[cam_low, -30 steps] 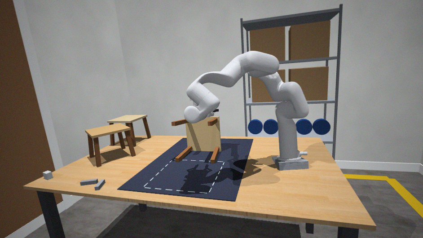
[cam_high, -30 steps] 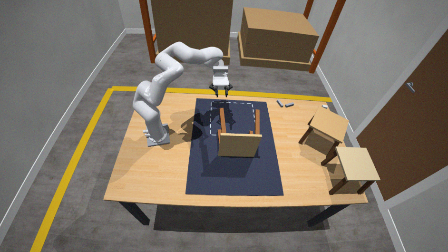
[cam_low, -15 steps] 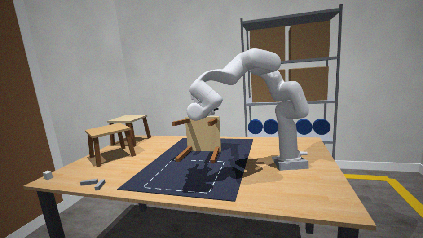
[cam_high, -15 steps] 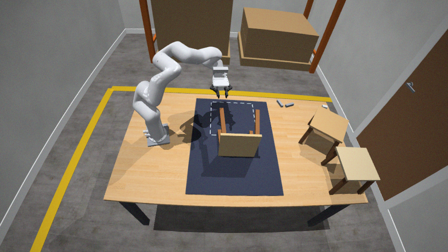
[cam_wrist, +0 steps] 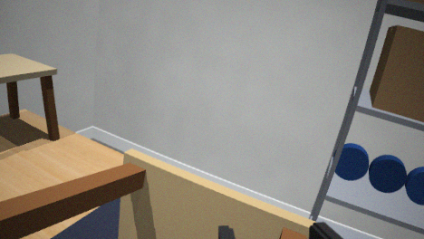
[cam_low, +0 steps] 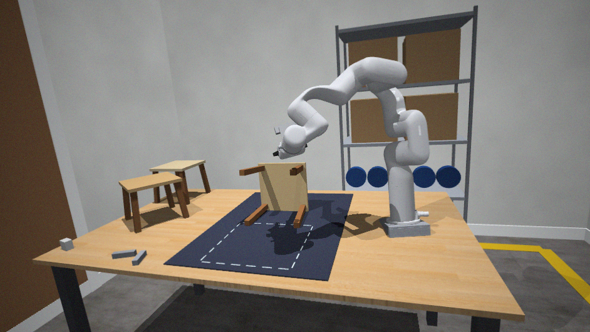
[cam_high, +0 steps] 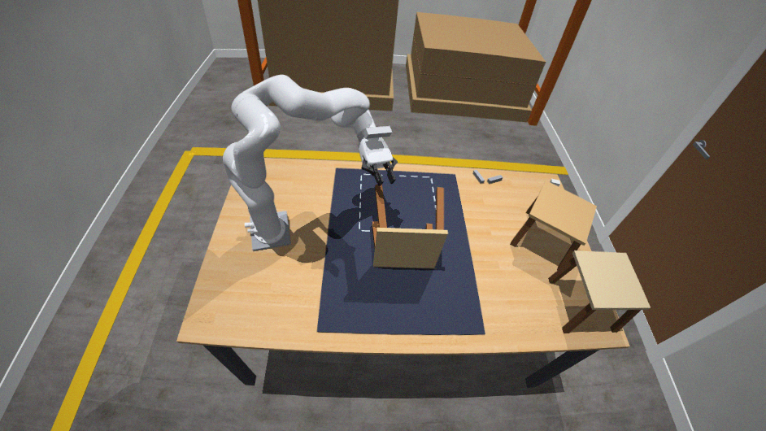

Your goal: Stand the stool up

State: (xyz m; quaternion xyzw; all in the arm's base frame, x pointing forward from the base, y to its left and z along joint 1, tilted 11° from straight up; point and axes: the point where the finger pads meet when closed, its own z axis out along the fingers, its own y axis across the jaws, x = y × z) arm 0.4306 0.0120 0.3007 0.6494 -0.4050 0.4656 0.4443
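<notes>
Behind our table (cam_high: 257, 300), boxes fill a rack (cam_low: 472, 123). We see the stool (cam_high: 409, 247) on its side, legs across the dashed rectangle (cam_high: 433, 189). Our gripper (cam_high: 385, 175), half-closed and empty, should straddle the upper leg (cam_high: 380, 206) squarely before closing.

Stool (cam_high: 409, 247) on side on mat (cam_high: 398, 305), legs reaching into dashed rectangle (cam_high: 433, 187); tool (cam_high: 385, 176) above leg ends.

We see two upright stools (cam_high: 564, 211) (cam_high: 610, 281) well right of gripper; shelf rack (cam_low: 471, 123), cardboard boxes (cam_low: 431, 55) behind it.
</notes>
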